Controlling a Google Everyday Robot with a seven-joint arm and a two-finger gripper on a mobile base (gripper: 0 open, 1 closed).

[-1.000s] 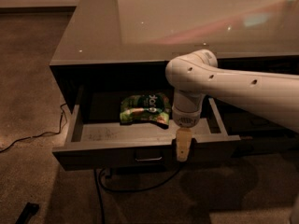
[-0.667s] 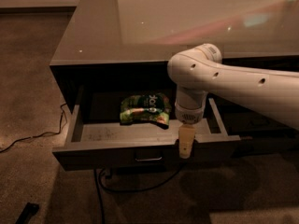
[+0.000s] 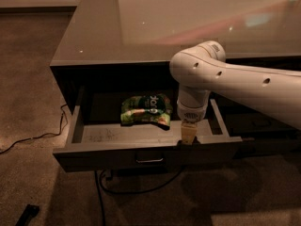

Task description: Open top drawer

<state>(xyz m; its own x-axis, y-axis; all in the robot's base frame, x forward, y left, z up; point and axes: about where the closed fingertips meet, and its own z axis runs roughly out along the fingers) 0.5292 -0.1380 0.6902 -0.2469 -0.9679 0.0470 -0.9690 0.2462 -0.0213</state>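
Standing pulled well out of the dark cabinet [image 3: 65, 84]: top drawer [image 3: 99, 157], flat front facing the camera low in the view, grey tray-like inside lying open to sight. Carrying a small metal bar pull [image 3: 149, 160] at the middle of that front. Holding a crumpled green snack bag [image 3: 145, 110] toward the back of the tray, roughly centred, lying on the drawer floor apart from both side walls.

Hanging just right of the bag: tan end effector [image 3: 188, 133], pointing straight down, tip reaching the top edge of the drawer front, right of the pull. Touching or hooking that edge, not showing clearly; how far open, and whether gripping anything, being impossible to tell. Rising from it, a round white wrist and a thick white arm [image 3: 235, 81], bending above the drawer's back and running off the right edge of the view, crossing in front of the counter's edge.

Spreading above the drawer: glossy grey counter [image 3: 94, 36], catching pale and reddish reflections. Lying on the brown carpet [image 3: 28, 79] to the left, a thin dark cable [image 3: 33, 138], trailing toward the cabinet's corner. Looping on the floor under the drawer front, a second cable [image 3: 136, 188]. Resting near the lower left corner, a small dark object [image 3: 27, 214], too dim for naming.
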